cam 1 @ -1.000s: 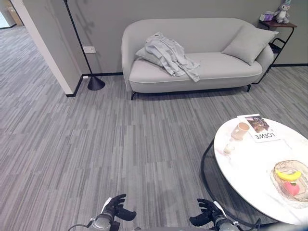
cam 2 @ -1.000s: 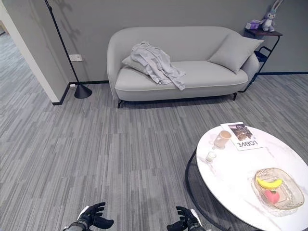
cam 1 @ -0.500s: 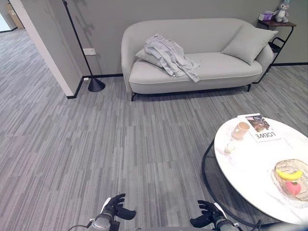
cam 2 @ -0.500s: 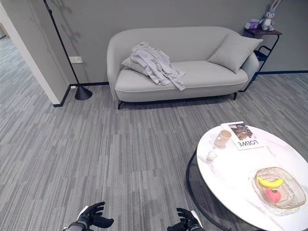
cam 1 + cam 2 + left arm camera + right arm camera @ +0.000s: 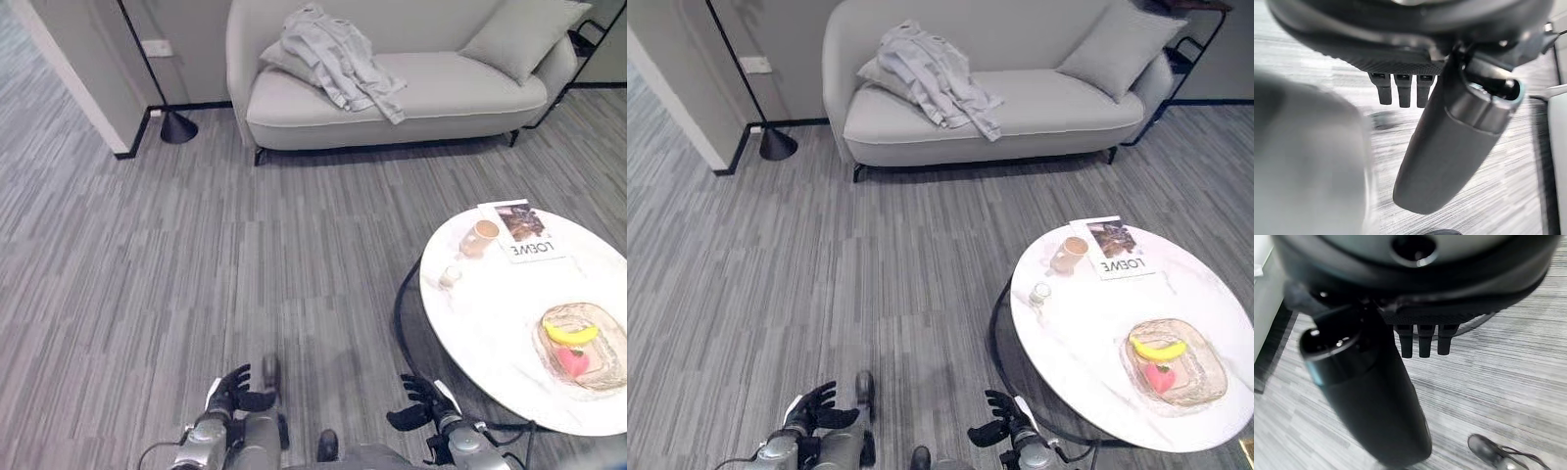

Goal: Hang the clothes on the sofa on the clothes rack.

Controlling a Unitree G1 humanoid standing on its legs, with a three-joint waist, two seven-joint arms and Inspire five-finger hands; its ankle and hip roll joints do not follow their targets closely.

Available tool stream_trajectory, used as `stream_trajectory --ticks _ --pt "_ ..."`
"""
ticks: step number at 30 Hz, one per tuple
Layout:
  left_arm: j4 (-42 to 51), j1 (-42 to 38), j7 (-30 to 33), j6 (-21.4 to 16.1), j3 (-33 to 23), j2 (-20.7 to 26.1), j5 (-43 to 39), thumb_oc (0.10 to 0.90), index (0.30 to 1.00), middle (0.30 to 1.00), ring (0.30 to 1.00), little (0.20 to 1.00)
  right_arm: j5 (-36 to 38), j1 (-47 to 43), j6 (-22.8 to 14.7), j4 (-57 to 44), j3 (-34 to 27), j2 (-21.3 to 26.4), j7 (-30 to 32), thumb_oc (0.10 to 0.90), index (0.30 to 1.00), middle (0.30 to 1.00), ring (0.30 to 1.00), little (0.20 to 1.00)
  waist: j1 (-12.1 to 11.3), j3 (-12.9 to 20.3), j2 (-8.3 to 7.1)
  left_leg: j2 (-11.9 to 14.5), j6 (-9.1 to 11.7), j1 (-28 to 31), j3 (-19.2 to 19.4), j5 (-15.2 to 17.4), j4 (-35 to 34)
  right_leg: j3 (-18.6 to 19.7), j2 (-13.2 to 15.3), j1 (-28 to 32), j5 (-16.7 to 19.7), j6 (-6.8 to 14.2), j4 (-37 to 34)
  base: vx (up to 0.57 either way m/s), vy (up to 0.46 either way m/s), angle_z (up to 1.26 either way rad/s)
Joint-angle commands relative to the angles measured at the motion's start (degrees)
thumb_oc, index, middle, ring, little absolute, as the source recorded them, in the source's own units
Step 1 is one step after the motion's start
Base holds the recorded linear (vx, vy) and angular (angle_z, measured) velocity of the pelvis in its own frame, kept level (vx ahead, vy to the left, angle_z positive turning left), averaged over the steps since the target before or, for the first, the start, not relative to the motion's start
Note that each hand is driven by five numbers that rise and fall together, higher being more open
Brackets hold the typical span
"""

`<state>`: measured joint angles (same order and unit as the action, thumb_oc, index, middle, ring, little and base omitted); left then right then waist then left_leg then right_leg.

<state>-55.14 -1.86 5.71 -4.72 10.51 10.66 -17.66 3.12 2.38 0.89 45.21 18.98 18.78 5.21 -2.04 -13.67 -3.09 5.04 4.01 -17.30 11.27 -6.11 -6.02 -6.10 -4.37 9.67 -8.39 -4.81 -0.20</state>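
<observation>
A crumpled light grey garment lies on the left half of a pale grey sofa at the far wall, partly draped over a cushion. Both my hands hang low and near me, far from the sofa. My left hand is open with relaxed fingers and holds nothing; its wrist view shows the thumb and straight fingers over bare floor. My right hand is open and empty as well, with its thumb over the grey floor.
A round white table stands close on my right, bearing a cup, a magazine and a glass bowl of fruit. A floor lamp's base and a wall corner are left of the sofa.
The whole picture has shifted: the camera has tipped down and moved closer to the sofa. Both hands stay low and open.
</observation>
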Motion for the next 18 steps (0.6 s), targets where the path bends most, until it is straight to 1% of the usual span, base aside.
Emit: stream_trajectory --ticks 1,2,3,4,5,6,7,8,9,10,11,13,14,15,16,17,18 --pt "2.14 1.89 0.82 -2.86 0.4 1.35 0.06 0.8 0.9 0.9 0.9 0.9 -0.6 0.19 -3.42 -7.54 1.91 1.79 0.12 0.8 0.9 0.9 0.9 0.9 -0.67 7.49 -1.74 0.14 -0.52 2.63 2.91 -3.84 1.02 0.18 7.79 9.59 -2.38 7.45 -3.87 0.94 0.242 -0.46" --pt "2.22 2.38 0.84 -2.81 0.16 1.52 0.01 0.8 0.9 0.9 0.9 0.9 -1.0 0.57 -3.37 -7.7 2.05 1.61 -0.08 0.8 0.9 0.9 0.9 0.9 -1.19 8.18 -2.25 -1.14 -0.69 3.66 2.03 -4.82 1.02 0.43 8.98 9.75 -2.26 7.93 -2.07 0.63 0.172 -0.51" --pt "2.22 2.39 0.84 -2.81 0.17 1.51 0.01 0.8 0.9 0.9 0.9 0.9 -1.0 0.57 -3.37 -7.71 2.05 1.62 -0.08 0.8 0.9 0.9 0.9 0.9 -1.25 8.25 -2.15 -1.0 -0.68 3.56 2.04 -4.87 1.02 0.51 8.87 9.61 -2.19 7.9 -2.06 0.41 0.1 -0.5" --pt "1.94 2.9 0.63 -2.81 -0.29 1.7 -0.02 0.8 0.9 0.9 0.9 0.9 -1.18 0.91 -3.46 -7.37 2.19 1.42 -0.62 0.8 0.9 0.9 0.9 0.9 -1.85 9.17 -2.88 -2.42 -1.54 4.87 1.53 -4.11 1.02 0.94 10.21 9.21 -0.64 8.79 0.38 0.44 0.108 -0.67" --pt "1.34 3.37 0.39 -2.67 -0.64 1.85 -0.01 0.8 0.9 0.9 0.9 0.9 -1.12 0.95 -3.61 -6.89 2.5 0.9 -1.17 0.8 0.9 0.9 0.9 0.9 -2.19 9.5 -3.79 -3.84 -2.39 6.61 1.85 -3.37 1.02 1.33 11.78 8.12 3.72 10.04 4.95 0.59 0.163 -0.75" --pt "1.38 3.58 0.19 -2.53 -0.85 2.02 -0.24 0.8 0.9 0.9 0.9 0.9 -1.1 0.9 -3.67 -6.81 2.54 0.77 -1.5 0.8 0.9 0.9 0.9 0.9 -2.67 9.51 -4.15 -5.31 -3.54 8.26 1.84 -2.32 1.02 1.55 13.15 6.62 8.01 11.13 10.28 0.54 0.165 -0.63" --pt "1.42 3.8 0.03 -2.47 -1.19 2.13 -0.54 0.8 0.9 0.9 0.9 0.9 -1.38 0.76 -3.73 -6.87 2.76 0.72 -1.77 0.8 0.9 0.9 0.9 0.9 -2.98 9.1 -4.45 -6.45 -4.51 10.08 2.01 -1.24 1.02 1.38 14.5 4.36 12.8 11.56 16.69 0.46 0.203 -0.41" --pt "1.35 3.66 0.02 -2.39 -1.76 2.27 -0.99 0.8 0.9 0.9 0.9 0.9 -1.91 0.32 -3.66 -7.48 2.93 0.74 -2.03 0.8 0.9 0.9 0.9 0.9 -2.83 8.19 -4.46 -7.37 -5.97 12.21 2.28 0.36 1.02 0.94 16.62 0.06 18.93 12.04 24.97 0.65 0.329 -0.32" --pt "0.63 2.94 0.29 -2.42 -2.23 2.84 -1.19 0.8 0.9 0.9 0.9 0.9 -2.12 -0.52 -3.76 -8.86 2.78 0.5 -1.61 0.8 0.9 0.9 0.9 0.9 -1.56 6.64 -4.06 -8.87 -7.58 17.07 2.39 5.15 1.02 -1.39 21.17 -6.82 21.85 12.43 35.68 0.61 0.327 -0.13" --pt "0.54 2.59 0.31 -2.44 -2.54 3.0 -1.23 0.8 0.9 0.9 0.9 0.9 -2.06 -0.52 -3.71 -9.66 2.45 0.26 -1.58 0.8 0.9 0.9 0.9 0.9 -1.12 6.12 -3.44 -8.5 -7.87 18.7 2.44 6.65 1.02 -3.21 23.07 -9.88 19.76 11.74 36.67 0.62 0.26 0.06" --pt "0.6 2.41 0.39 -2.58 -2.83 3.11 -1.38 0.8 0.9 0.9 0.9 0.9 -2.05 -0.29 -3.8 -10.68 2.3 0.26 -1.68 0.8 0.9 0.9 0.9 0.9 -0.72 5.58 -2.89 -8.29 -7.9 20.32 2.32 7.98 1.02 -5.09 24.21 -12.58 17.21 11.19 36.13 0.28 0.076 0.28" --pt "0.59 2.41 0.38 -2.58 -2.84 3.09 -1.38 0.8 0.9 0.9 0.9 0.9 -2.05 -0.26 -3.76 -10.75 2.3 0.3 -1.69 0.8 0.9 0.9 0.9 0.9 -0.64 5.54 -2.92 -8.33 -7.89 20.38 2.23 8.06 1.02 -5.17 24.28 -12.52 17.01 11.15 36.27 0.25 -0.007 0.52" --pt "0.7 2.28 0.5 -2.92 -3.14 3.16 -1.95 0.8 0.9 0.9 0.9 0.9 -1.65 -0.07 -3.88 -12.62 1.9 0.86 -1.95 0.8 0.9 0.9 0.9 0.9 0.87 4.9 -1.83 -7.8 -7.38 23.21 1.48 10.2 1.02 -7.55 22.33 -16.34 13.35 10.67 28.73 1.14 -0.391 1.15" --pt "-0.26 1.64 0.98 -3.13 -4.01 3.37 0.13 0.8 0.9 0.9 0.9 0.9 -0.52 0.95 -3.24 -12.42 0.66 1.93 -1.77 0.8 0.9 0.9 0.9 0.9 5.17 3.46 -2.59 -8.78 -5.2 29.82 -3.0 14.53 1.02 -1.48 10.14 -22.51 17.64 13.07 -3.44 1.14 -0.391 0.78" --pt "-0.27 1.63 0.98 -3.13 -4.03 3.38 0.13 0.8 0.9 0.9 0.9 0.9 -0.51 0.94 -3.24 -12.41 0.67 1.92 -1.77 0.8 0.9 0.9 0.9 0.9 5.21 3.49 -2.66 -8.84 -5.21 29.74 -3.02 14.46 1.02 -1.49 10.2 -22.49 17.79 13.07 -3.62 1.25 -0.544 0.45" --pt "-1.1 1.3 -0.03 -3.33 -3.7 3.21 1.55 0.8 0.9 0.9 0.9 0.9 0.09 1.7 -2.68 -9.15 -0.49 1.94 -1.83 0.8 0.9 0.9 0.9 0.9 6.21 3.85 -2.68 -9.08 -4.15 32.17 -4.08 16.11 1.02 -4.06 10.55 -25.95 18.02 14.69 -4.8 0.46 -0.186 0.88" --pt "-1.1 1.32 -0.04 -3.34 -3.69 3.2 1.55 0.8 0.9 0.9 0.9 0.9 0.1 1.71 -2.72 -9.1 -0.49 1.95 -1.82 0.8 0.9 0.9 0.9 0.9 6.47 3.81 -2.51 -8.89 -4.12 32.25 -4.35 16.16 1.02 -4.41 10.52 -25.75 17.91 14.69 -4.8 0.6 -0.255 1.77"
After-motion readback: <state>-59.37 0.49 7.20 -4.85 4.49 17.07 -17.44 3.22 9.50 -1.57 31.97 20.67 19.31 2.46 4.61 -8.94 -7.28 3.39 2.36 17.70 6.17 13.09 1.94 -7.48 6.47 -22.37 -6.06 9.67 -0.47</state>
